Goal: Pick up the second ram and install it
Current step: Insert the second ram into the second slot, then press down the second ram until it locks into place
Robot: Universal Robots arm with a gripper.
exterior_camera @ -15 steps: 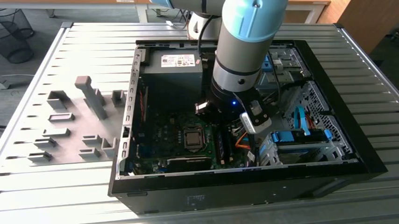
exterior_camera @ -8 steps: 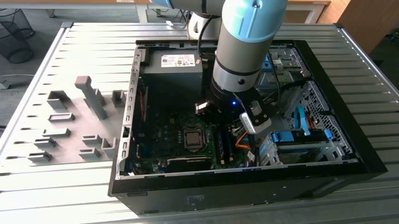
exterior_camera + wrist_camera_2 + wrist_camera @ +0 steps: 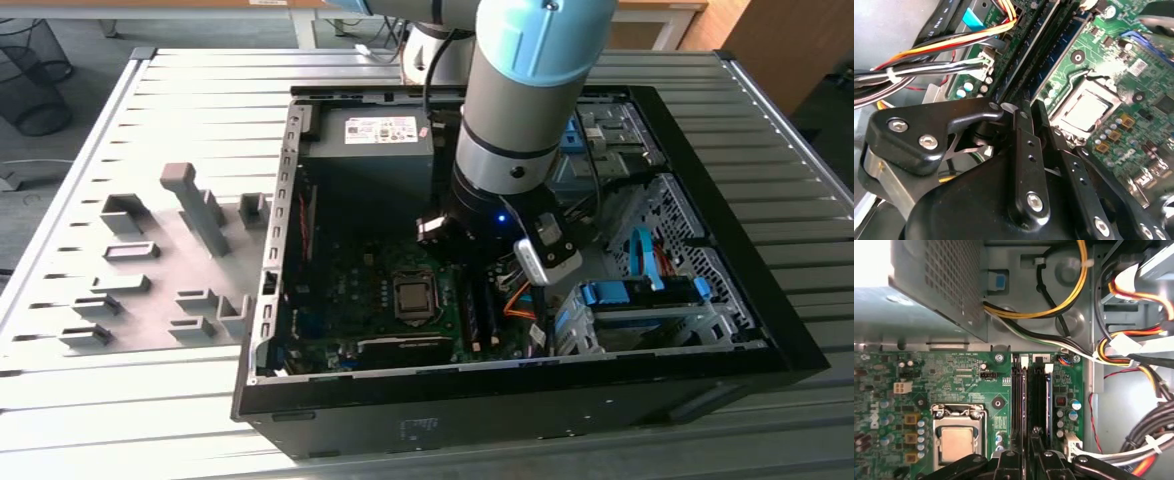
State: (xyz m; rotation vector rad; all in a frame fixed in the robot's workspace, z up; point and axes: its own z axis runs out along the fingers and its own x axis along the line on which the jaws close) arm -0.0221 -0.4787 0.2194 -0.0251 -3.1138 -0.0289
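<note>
My arm [image 3: 514, 150] reaches down into the open computer case [image 3: 534, 405], over the memory slots at the motherboard's [image 3: 347, 300] edge. In both wrist views the black gripper [image 3: 1027, 452] [image 3: 1033, 107] stands right over those slots. Its jaws are close together on either side of a thin dark stick seen edge-on, the second ram [image 3: 1025, 400] [image 3: 1024, 60]. That stick runs along its slot and looks low in it. Another dark stick [image 3: 1040, 400] lies in the slot beside it.
The processor socket [image 3: 956, 442] sits beside the slots. Bundled cables [image 3: 1134, 355] crowd the other side, and the power supply [image 3: 374, 135] stands at the case's far end. Grey holder blocks [image 3: 174, 260] stand on the plate at the exterior view's left.
</note>
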